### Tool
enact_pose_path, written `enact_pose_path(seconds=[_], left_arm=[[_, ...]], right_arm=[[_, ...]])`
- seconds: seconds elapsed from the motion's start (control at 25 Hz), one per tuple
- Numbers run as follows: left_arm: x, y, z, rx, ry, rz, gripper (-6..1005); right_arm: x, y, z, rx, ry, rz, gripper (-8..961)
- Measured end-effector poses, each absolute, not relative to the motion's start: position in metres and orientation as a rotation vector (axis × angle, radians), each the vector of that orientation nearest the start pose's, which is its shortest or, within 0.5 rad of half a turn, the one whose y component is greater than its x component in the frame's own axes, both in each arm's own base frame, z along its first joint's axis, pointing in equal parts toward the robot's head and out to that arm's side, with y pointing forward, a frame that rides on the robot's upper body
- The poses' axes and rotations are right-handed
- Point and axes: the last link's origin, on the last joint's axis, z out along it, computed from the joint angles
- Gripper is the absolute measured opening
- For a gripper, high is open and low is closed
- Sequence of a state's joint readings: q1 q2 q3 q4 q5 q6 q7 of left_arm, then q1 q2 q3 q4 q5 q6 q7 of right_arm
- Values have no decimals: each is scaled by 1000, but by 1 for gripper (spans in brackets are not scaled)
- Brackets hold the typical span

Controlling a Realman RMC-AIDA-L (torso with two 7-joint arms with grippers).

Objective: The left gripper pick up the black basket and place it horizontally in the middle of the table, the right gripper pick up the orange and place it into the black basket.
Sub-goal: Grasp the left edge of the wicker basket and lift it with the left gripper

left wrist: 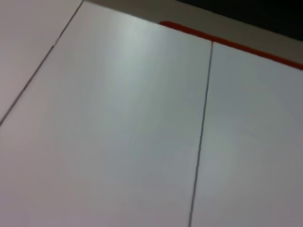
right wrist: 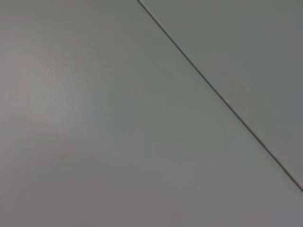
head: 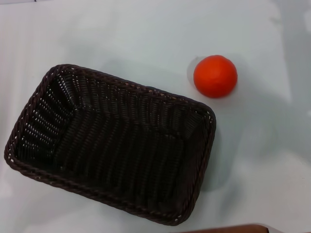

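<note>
The black basket (head: pixel 112 141) lies on the table (head: pixel 146 34) at the left and centre of the head view, skewed with its right end nearer me, and it holds nothing. The orange (head: pixel 215 76) sits on the table just beyond the basket's far right corner, apart from the rim. Neither gripper shows in any view. Both wrist views show plain pale panels with thin seams.
A brown edge (head: pixel 228 229) shows at the bottom of the head view. A red strip (left wrist: pixel 227 42) runs along a panel edge in the left wrist view. A thin dark seam (right wrist: pixel 218 94) crosses the right wrist view.
</note>
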State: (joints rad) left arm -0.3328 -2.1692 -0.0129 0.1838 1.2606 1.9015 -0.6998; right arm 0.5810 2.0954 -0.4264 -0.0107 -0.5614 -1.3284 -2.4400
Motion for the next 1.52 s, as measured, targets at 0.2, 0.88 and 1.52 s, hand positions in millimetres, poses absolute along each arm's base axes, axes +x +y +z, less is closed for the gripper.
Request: enact_pose_path(seconds=[0.2, 0.88, 1.52], left_arm=[[-321, 247, 75, -1247, -413, -1441, 578], [-283, 283, 103, -2129, -724, -1249, 640], [-252, 300, 98, -2457, -1188, -449, 862]], right_arm=[[330, 357, 59, -838, -1065, -1461, 674], [336, 355, 60, -868, -1040, -1460, 664], [339, 360, 58, -911, -1040, -1467, 655]])
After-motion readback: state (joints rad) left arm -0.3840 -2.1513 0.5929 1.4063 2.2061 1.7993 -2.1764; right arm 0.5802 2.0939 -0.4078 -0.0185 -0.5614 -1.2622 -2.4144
